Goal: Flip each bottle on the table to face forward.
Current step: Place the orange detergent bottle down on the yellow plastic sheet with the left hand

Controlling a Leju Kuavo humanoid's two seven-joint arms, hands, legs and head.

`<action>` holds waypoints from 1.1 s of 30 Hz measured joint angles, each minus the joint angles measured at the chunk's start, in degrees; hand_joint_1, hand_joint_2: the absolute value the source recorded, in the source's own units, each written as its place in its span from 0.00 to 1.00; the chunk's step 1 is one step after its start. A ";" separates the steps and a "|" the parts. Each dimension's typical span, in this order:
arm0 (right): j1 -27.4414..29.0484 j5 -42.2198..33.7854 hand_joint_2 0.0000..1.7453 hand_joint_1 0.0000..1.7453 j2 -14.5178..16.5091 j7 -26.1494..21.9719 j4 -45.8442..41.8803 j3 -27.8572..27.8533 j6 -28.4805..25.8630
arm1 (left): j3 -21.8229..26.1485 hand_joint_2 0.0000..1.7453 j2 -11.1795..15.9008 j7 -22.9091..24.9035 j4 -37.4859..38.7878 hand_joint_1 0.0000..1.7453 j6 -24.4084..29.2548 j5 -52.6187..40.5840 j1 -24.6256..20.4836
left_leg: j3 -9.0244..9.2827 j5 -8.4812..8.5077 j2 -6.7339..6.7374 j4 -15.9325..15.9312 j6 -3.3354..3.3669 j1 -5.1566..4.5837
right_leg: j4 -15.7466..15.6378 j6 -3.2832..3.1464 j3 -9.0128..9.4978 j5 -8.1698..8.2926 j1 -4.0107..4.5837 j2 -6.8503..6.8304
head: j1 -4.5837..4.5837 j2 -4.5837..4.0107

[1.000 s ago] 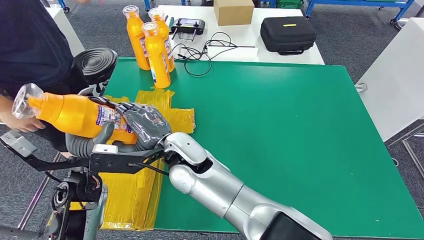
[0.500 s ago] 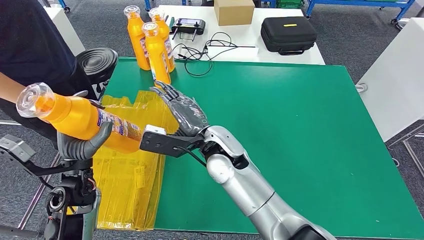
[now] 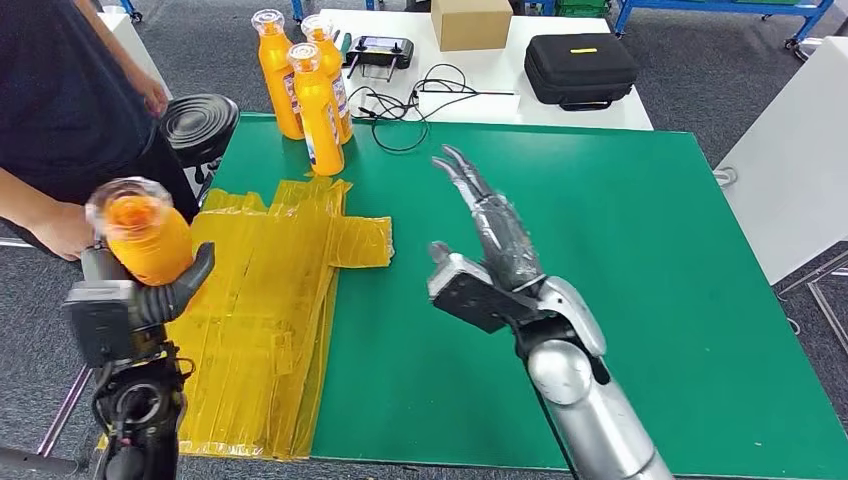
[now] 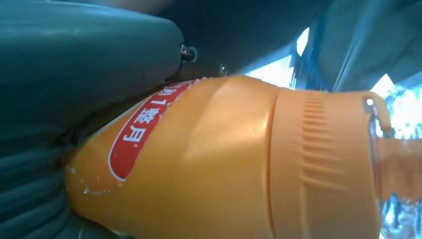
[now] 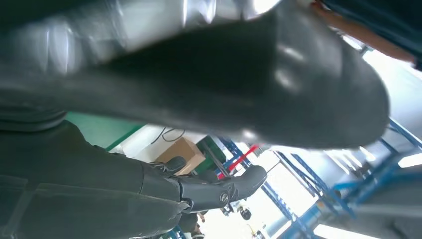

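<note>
My left hand [image 3: 150,290] grips an orange bottle [image 3: 145,232] off the table's left edge, its clear cap pointing up toward the camera. Up close in the left wrist view, the same bottle [image 4: 239,164] shows a red label, and my grey thumb [image 4: 84,55] lies against it. My right hand [image 3: 495,235] hovers open over the green table [image 3: 620,260] near its middle, fingers stretched toward the far side and holding nothing. Three more orange bottles [image 3: 312,105] stand upright at the table's far left corner.
A crumpled yellow plastic sheet [image 3: 270,300] covers the table's left part. A person in dark clothes [image 3: 70,110] stands at the left beside a black round stool [image 3: 198,120]. Behind, a white table [image 3: 490,75] carries a cardboard box [image 3: 468,22], a black case [image 3: 580,68], a controller and cables.
My right hand let go of the bottle and swung right to the middle of the table, fingers straightening. My left hand kept the bottle and turned it so the cap faces up.
</note>
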 joint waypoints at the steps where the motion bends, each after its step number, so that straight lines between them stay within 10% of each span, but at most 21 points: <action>1: 0.83 -1.52 0.00 0.00 -0.95 -0.41 -1.69 -0.82 0.26 | -1.26 1.00 -0.04 1.83 1.41 1.00 5.20 -9.87 -0.69 | 0.00 0.00 -0.02 0.00 0.00 -0.02 | 0.00 0.01 0.02 0.00 -0.01 -0.02 | 0.01 0.00; 7: 2.45 -7.62 0.00 0.00 -6.06 -1.00 -8.66 -3.28 2.30 | -7.96 1.00 -0.82 18.11 10.42 1.00 13.93 -55.11 -4.45 | 0.07 0.00 0.12 0.00 0.01 -0.09 | 0.00 0.08 0.07 0.07 -0.06 0.08 | -0.01 0.01; 10: 2.37 -9.68 0.00 0.00 -8.17 -1.61 -9.52 -3.46 2.61 | -13.79 1.00 0.44 25.16 15.68 1.00 14.10 -56.02 -6.30 | 0.09 0.01 0.12 0.00 0.01 -0.08 | 0.01 0.10 0.10 0.08 -0.04 0.07 | -0.02 0.00; 15: 2.03 -10.81 0.00 0.00 -9.85 -2.22 -9.56 -3.44 2.55 | -19.81 1.00 1.73 23.78 23.27 1.00 14.19 -54.64 -8.70 | 0.08 0.01 0.17 0.00 0.01 -0.05 | 0.04 0.10 0.09 0.08 -0.02 0.08 | -0.01 0.00; 33: 1.95 -11.19 0.00 0.00 -10.98 -2.45 -9.54 -3.43 2.53 | -22.63 1.00 2.55 22.13 31.85 1.00 14.21 -53.75 -11.14 | 0.05 0.01 0.13 -0.01 0.01 -0.05 | 0.04 0.10 0.08 0.07 -0.03 0.08 | -0.02 0.00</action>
